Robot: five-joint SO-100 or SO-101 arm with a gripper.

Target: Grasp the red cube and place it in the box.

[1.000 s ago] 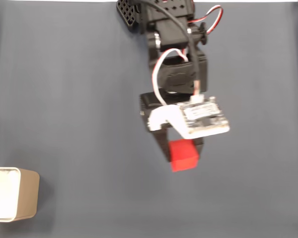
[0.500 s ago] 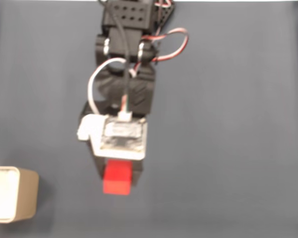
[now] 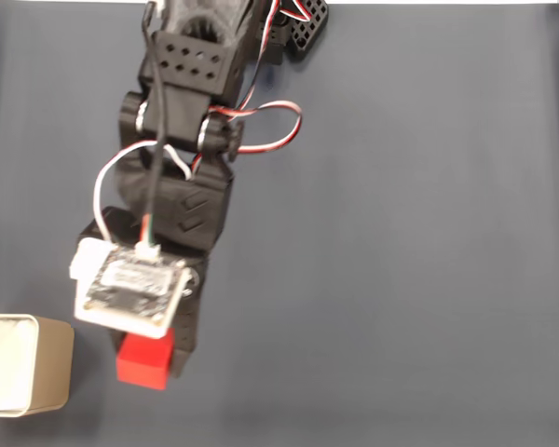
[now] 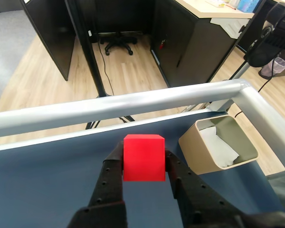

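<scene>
My gripper (image 3: 149,358) is shut on the red cube (image 3: 145,360) and holds it above the dark blue table in the fixed view, a short way right of the box (image 3: 23,364) at the lower left edge. In the wrist view the red cube (image 4: 143,157) sits clamped between the two black fingers (image 4: 113,172) of the gripper (image 4: 143,166). The beige box (image 4: 217,143) with its pale inside stands open to the right of the cube, near the table's corner.
A metal rail (image 4: 133,107) runs along the table's far edge and turns down the right side in the wrist view. Beyond it are a wooden floor, dark desks and an office chair (image 4: 116,43). The blue tabletop (image 3: 419,261) stretches right of the arm.
The arm has swung left across the table with the red cube in its grip, from right of centre to close beside the box. The box has not moved.
</scene>
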